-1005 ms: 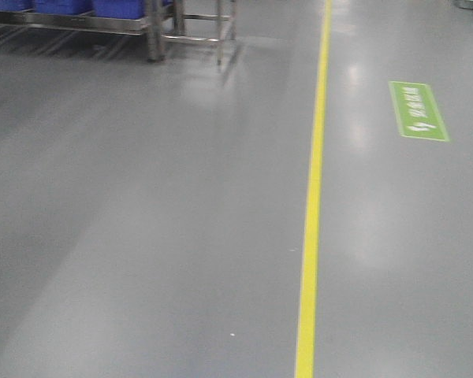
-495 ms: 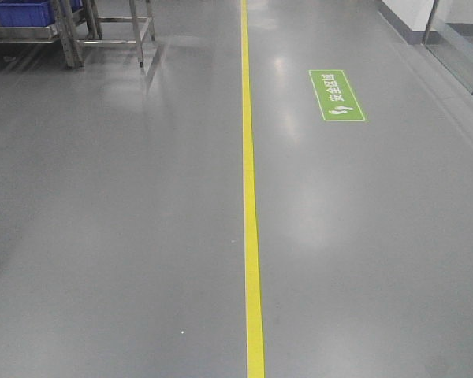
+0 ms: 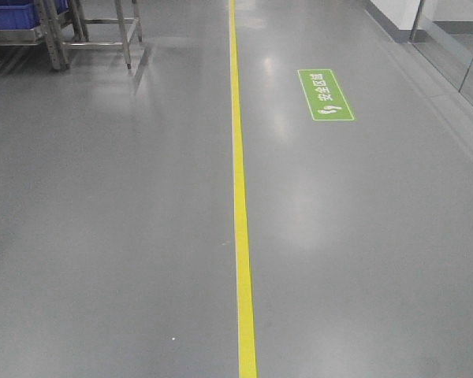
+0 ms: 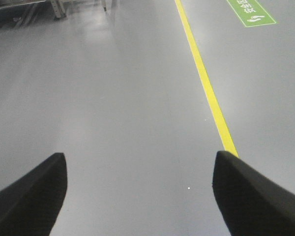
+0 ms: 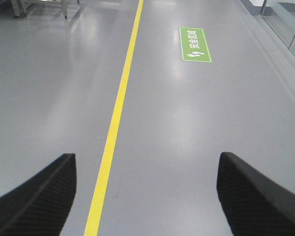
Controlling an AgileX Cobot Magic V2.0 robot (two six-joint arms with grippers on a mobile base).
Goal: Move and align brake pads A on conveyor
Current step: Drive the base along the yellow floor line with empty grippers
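Nothing's done yet far as I can see: left gripper [image 4: 140,157] and right gripper [image 5: 146,157] both spread wide, empty, over floor [image 3: 102,236] by the yellow line [image 3: 240,197], with no pads or conveyor in view.

Smooth grey floor [image 3: 102,236] — faintly glossy; rack legs [image 3: 51,39] — bare shiny metal.

Grey floor [image 3: 102,236] — yellow line [image 3: 238,173], green sign [image 3: 325,94]
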